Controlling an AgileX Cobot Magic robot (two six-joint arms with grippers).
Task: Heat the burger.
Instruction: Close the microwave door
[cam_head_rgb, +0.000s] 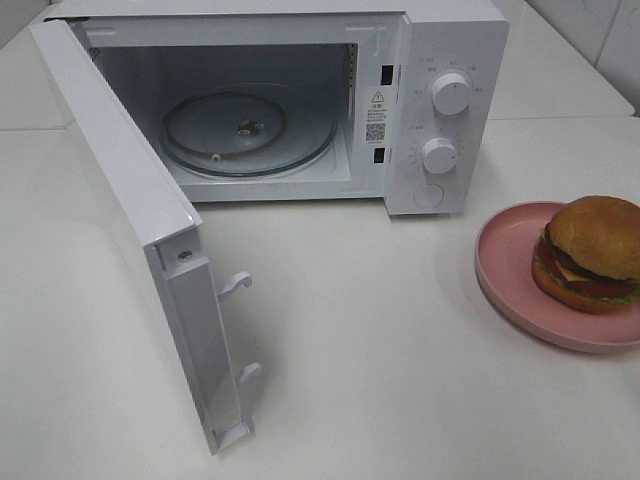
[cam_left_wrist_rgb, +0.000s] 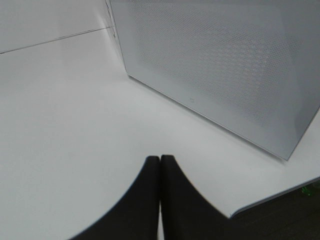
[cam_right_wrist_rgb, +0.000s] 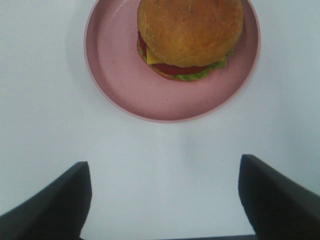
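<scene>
While R gripper (cam_right_wrist_rgb: 165, 200) hangs wide before burger (cam_right_wrist_rgb: 190, 37), L (cam_left_wrist_rgb: 160, 165) pinched: grip plate (cam_right_wrist_rgb: 120, 85) rim (keep level), carry to microwave (cam_head_rgb: 440, 60).

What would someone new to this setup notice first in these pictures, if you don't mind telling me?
Most likely the white microwave at the back of the table, its door swung wide open toward the front left and its glass turntable bare. Next comes the burger on a pink plate at the right edge, with the open right gripper poised just short of the plate.
</scene>
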